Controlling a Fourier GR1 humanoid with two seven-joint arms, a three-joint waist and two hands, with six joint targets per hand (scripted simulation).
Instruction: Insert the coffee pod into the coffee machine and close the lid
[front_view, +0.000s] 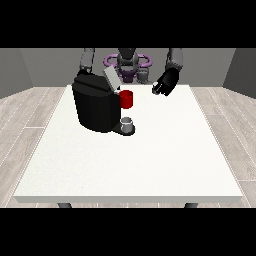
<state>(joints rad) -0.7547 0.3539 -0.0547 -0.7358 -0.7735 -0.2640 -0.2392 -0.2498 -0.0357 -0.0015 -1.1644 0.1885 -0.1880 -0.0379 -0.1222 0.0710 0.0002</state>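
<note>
Table (125, 165): large, white, its bare near half closest to the camera.
Cup (127, 123): small, grey, on the machine's tray.
Coffee machine (95, 105): black, left of centre, grey lid (110, 78) tilted up and open.
Red holder (126, 99): on the machine's front, above the cup.
Coffee pod: cannot be made out.
Hand at view's right (165, 83): raised above the far table edge, fingers curled; whether it holds something cannot be told.
Hand at view's left: hidden behind the machine.

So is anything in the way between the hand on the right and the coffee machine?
Nothing visible is. The hand at the view's right hangs over the far edge of the table; only bare tabletop lies between it and the coffee machine, whose lid stands up open.
</note>
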